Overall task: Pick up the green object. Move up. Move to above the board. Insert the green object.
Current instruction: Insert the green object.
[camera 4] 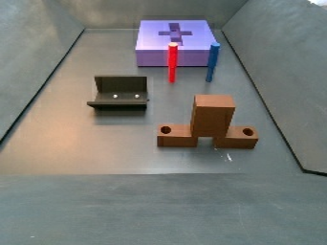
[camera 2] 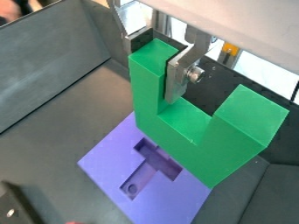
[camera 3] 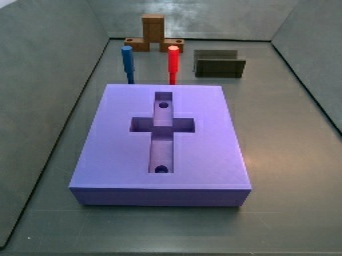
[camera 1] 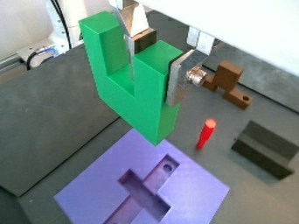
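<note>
The gripper [camera 1: 153,63] is shut on one prong of the green object [camera 1: 135,96], a bright green U-shaped piece held up in the air. It shows the same way in both wrist views, with the gripper [camera 2: 156,63] around the green object [camera 2: 198,131]. The purple-blue board [camera 1: 105,188] with its cross-shaped recess and round holes lies below the held piece in both wrist views [camera 2: 111,162]. Both side views show the board [camera 3: 201,150] [camera 4: 160,38] lying flat. The gripper and the green object are out of view in both side views.
A red peg [camera 3: 174,62] and a blue peg [camera 3: 128,62] stand upright beside one edge of the board. A brown block [camera 4: 211,122] and the dark fixture [camera 4: 119,93] stand farther off. Grey walls enclose the floor.
</note>
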You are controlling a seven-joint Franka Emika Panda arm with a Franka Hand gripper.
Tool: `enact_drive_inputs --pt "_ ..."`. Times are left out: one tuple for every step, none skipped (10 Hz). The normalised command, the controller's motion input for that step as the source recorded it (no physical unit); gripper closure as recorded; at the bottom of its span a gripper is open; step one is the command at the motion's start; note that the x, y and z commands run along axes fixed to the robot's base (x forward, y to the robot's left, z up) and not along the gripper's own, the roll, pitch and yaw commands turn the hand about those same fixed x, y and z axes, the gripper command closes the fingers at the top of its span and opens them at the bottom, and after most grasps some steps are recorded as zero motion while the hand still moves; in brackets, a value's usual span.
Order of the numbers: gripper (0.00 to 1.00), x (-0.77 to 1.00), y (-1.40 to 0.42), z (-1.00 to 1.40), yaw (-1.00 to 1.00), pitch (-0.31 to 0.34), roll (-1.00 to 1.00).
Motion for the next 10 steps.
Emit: enact_drive_inputs --pt "1.0 0.53 -0.13 -0.97 0.03 0.0 0.0" --pt "1.0 0.46 -0.3 -0.72 0.19 -0.176 0.12" --pt "1.0 0.65 -0.2 -0.75 0.09 -0.11 0.09" --pt "1.0 0.59 -0.17 -0.73 0.14 -0.1 0.13" --pt "1.0 0.67 -0.08 -0.43 0.15 -0.004 0.3" --pt "1.0 0.5 -0.09 -0.13 0.29 0.0 0.5" --pt "1.0 0.52 -0.2 -0.23 0.26 0.0 0.48" --pt "1.0 0.32 -0.17 -0.66 0.0 0.0 0.31" --pt "1.0 0.19 -0.04 -0.57 -0.32 0.051 0.03" --pt "1.0 0.15 0.0 -0.63 -0.39 0.08 -0.04"
